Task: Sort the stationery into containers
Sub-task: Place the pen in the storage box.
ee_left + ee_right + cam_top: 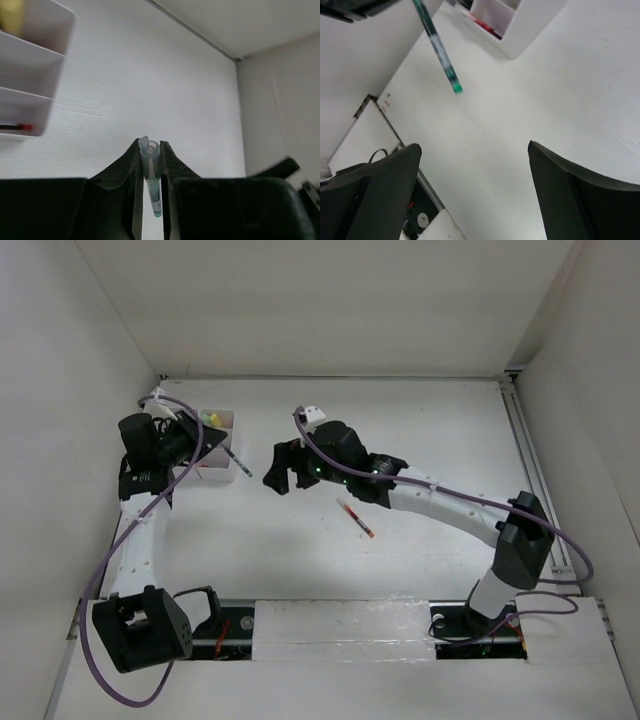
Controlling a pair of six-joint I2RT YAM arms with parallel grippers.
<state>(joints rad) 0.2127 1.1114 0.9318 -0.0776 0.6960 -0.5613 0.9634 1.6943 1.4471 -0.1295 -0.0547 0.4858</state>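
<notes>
Now: left claw (150,148) grips pen (151,170)

The left claw is clenched on the clear, seemingly green-tipped pen, just beside the organizer box (229,417). The right claw (472,147) hangs released above the worktop (420,430); a red pen (356,517) lies near it.

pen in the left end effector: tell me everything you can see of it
Slim pen with a translucent barrel, green inside and at one tip, and a pale clear cap at the other end. It is pinched in the shut left end effector, with the cap end at the fingertips. From above it slants out just right of the organizer box, green tip pointing away. It looks lifted off the table; only the left end effector touches it.
</notes>
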